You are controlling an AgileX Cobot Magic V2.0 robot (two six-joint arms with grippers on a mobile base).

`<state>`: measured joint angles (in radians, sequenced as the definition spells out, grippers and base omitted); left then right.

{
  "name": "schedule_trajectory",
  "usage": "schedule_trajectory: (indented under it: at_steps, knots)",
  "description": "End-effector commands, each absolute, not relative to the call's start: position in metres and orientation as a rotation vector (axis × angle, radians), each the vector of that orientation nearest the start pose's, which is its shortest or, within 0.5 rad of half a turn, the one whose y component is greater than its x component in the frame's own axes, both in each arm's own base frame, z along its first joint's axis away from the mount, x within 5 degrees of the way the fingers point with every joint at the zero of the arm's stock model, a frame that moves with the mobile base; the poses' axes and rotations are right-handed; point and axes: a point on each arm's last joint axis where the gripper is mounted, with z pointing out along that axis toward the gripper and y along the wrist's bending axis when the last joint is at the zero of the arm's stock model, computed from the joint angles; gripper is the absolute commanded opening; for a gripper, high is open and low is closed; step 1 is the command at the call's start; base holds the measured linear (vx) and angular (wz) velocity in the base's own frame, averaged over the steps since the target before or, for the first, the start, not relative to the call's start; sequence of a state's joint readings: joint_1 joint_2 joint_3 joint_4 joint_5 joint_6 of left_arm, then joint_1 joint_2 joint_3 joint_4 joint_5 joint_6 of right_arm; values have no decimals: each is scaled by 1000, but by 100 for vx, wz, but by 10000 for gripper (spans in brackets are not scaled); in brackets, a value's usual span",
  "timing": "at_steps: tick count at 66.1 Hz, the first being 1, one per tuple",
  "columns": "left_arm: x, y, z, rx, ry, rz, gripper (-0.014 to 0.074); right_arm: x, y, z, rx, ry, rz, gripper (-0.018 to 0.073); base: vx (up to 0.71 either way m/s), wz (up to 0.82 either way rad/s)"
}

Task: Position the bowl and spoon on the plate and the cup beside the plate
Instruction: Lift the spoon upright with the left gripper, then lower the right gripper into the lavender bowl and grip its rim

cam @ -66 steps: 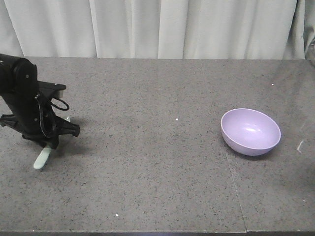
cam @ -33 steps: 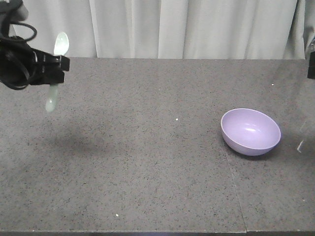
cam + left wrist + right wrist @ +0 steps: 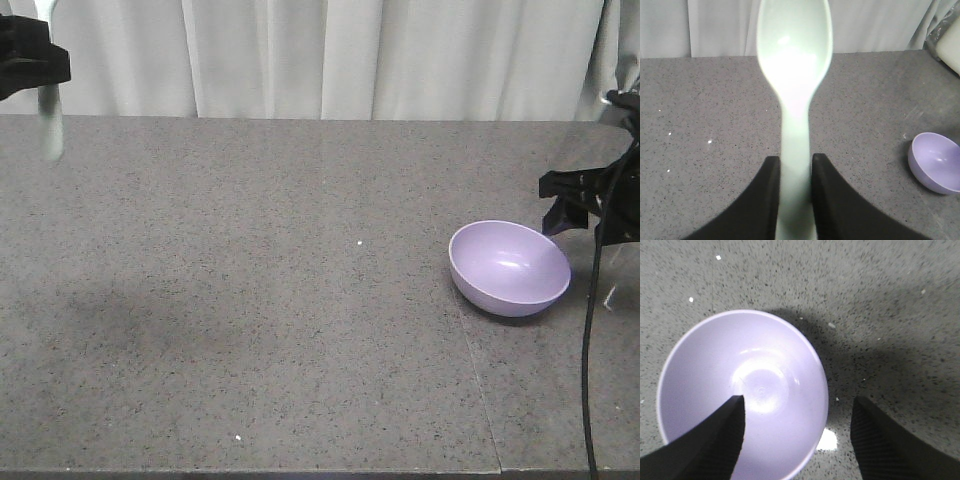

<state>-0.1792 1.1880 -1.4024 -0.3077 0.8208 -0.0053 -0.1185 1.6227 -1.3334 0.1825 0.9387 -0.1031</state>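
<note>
The left fingers (image 3: 760,205) are clamped on the handle of the spoon (image 3: 795,65), one black finger on each side of its pale green stem, with the spoon's bowl end reaching out past the fingertips and blurred in the left wrist view. In the front view this pair sits at the top left corner, high above the desk (image 3: 300,330), and the spoon's handle end hangs down below it against the curtain (image 3: 350,60) and the desk's far edge. The right fingers (image 3: 710,440) are spread wide with nothing between them touching either one. They hover over the lavender bowl (image 3: 740,380): one fingertip lies above the bowl's inside, the other above bare desk outside the rim, so one side of the rim falls in the gap. Whether the tips touch the bowl cannot be told. In the front view the right fingers come in from the right edge, just beside and above the bowl, which stands upright and empty on the desk's right half, well apart from the spoon. A dark cable (image 3: 588,360) hangs down at the right edge.
</note>
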Motion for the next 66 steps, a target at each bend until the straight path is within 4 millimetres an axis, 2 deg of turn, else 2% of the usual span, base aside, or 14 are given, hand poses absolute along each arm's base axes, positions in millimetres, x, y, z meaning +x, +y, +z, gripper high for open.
schedule_trajectory:
  at_steps: [1, 11, 34, 44, 60, 66]
  knots:
    - [228, -62, 472, 79, 1966, -497, -7, 349, -30, 300, 117, 2621, 162, 455, 0, 0]
    - [229, -62, 470, 80, 1974, -497, -7, 362, -30, 275, 65, 2684, 158, 455, 0, 0]
    - [229, -62, 471, 80, 1973, -497, -7, 375, -32, 249, 73, 2718, 151, 433, 0, 0]
    - [229, -62, 470, 80, 1974, -497, -7, 377, -33, 242, 72, 2741, 153, 318, 0, 0]
    - [229, -62, 470, 80, 1974, -497, -7, 379, -33, 243, 73, 2718, 149, -12, 0, 0]
    - [229, -62, 470, 80, 1974, -497, -7, 380, -32, 246, 73, 2714, 157, -11, 0, 0]
